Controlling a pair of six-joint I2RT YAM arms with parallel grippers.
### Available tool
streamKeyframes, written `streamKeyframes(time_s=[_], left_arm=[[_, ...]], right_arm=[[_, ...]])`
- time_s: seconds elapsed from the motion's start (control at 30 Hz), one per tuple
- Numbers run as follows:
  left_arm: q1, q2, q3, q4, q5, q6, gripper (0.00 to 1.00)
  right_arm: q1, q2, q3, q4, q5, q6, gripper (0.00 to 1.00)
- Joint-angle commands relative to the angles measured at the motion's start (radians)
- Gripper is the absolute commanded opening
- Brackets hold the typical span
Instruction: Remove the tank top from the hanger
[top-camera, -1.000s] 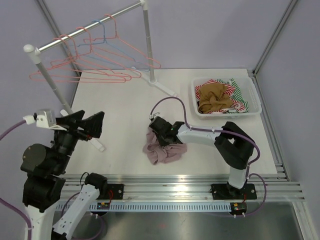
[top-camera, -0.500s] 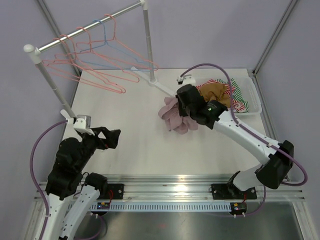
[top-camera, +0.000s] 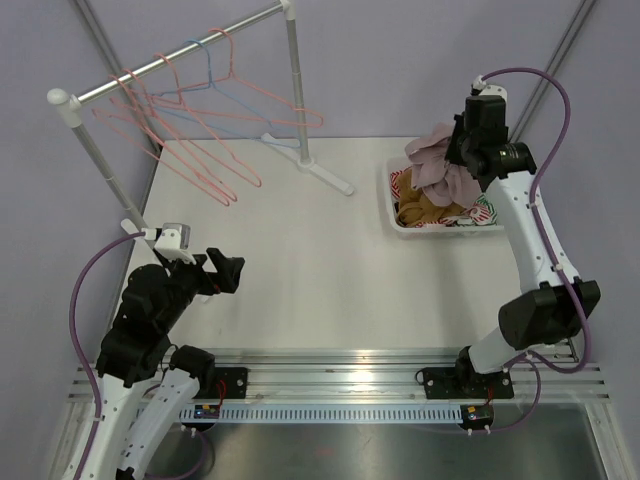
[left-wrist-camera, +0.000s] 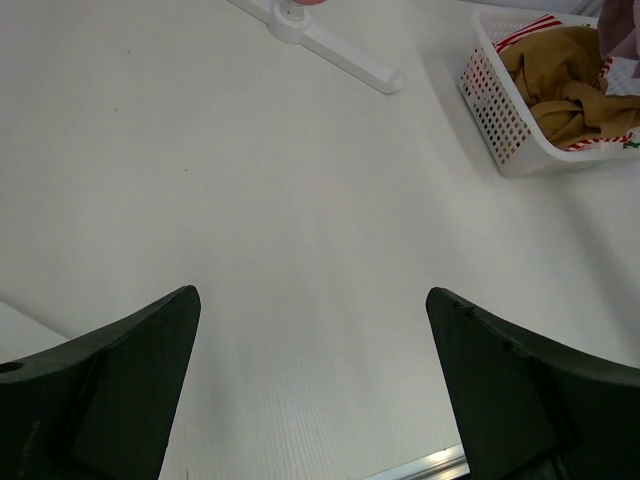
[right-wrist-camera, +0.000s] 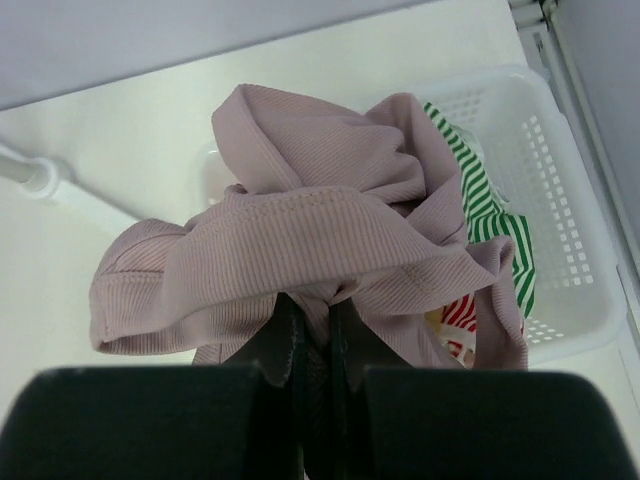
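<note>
Tank top (right-wrist-camera: 320, 240), ribbed mauve knit, bunched above perforated basket (right-wrist-camera: 565, 210).

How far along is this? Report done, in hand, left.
Done: the top is off the table; the hangers hang bare on the rail. In hand: right jaws shut on the top, holding it above the basket. Left: probably dropping it in; left jaws open, idle.
</note>
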Motion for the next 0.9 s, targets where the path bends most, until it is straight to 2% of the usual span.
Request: streamKeyframes(time_s=[0.0, 0.13, 0.27, 0.37, 0.5, 0.53, 0.6, 0.73, 0.77, 0.8, 0.83, 0.87], left_arm=[[0.001, -0.013, 0.028, 0.024, -0.016, 0.019, 0.99], [0.002, -0.016, 0.028, 0.025, -0.048, 0.019, 0.99], [0.002, -0.016, 0.034, 0.018, -0.084, 0.02, 0.99], [0.01, -0.024, 0.043, 0.001, -0.163, 0.011, 0.99], [0.031, -0.047, 0.044, -0.007, -0.202, 0.0, 0.99], [0.031, -0.058, 0.044, -0.006, -0.208, -0.001, 0.99], [0.033, -0.065, 0.041, -0.007, -0.217, -0.006, 0.99], [0.035, -0.074, 0.047, -0.016, -0.264, -0.017, 0.99], [0.035, -0.076, 0.049, -0.019, -0.278, -0.02, 0.99], [0.038, -0.076, 0.054, -0.027, -0.294, -0.026, 0.99], [0.039, -0.078, 0.057, -0.032, -0.326, -0.029, 0.99], [0.042, -0.078, 0.057, -0.035, -0.341, -0.031, 0.99]], right_arm=[[-0.107, 0.114, -0.013, 0.005, -0.192, -0.002, 0.0], [-0.187, 0.234, -0.144, 0.088, -0.322, 0.069, 0.0], [-0.256, 0.421, -0.213, 0.106, -0.431, 0.132, 0.0], [-0.276, 0.45, -0.29, 0.187, -0.439, 0.165, 0.0], [-0.284, 0.461, -0.273, 0.177, -0.46, 0.161, 0.0], [-0.284, 0.432, -0.268, 0.174, -0.451, 0.161, 0.03], [-0.282, 0.395, -0.245, 0.16, -0.441, 0.165, 0.16], [-0.284, 0.296, -0.155, 0.092, -0.422, 0.162, 0.54], [-0.284, 0.279, -0.12, 0.068, -0.413, 0.161, 0.7], [-0.284, 0.262, -0.103, 0.057, -0.404, 0.156, 0.79], [-0.282, 0.23, -0.086, 0.045, -0.387, 0.155, 0.82], [-0.284, 0.214, -0.054, 0.02, -0.375, 0.144, 0.92]])
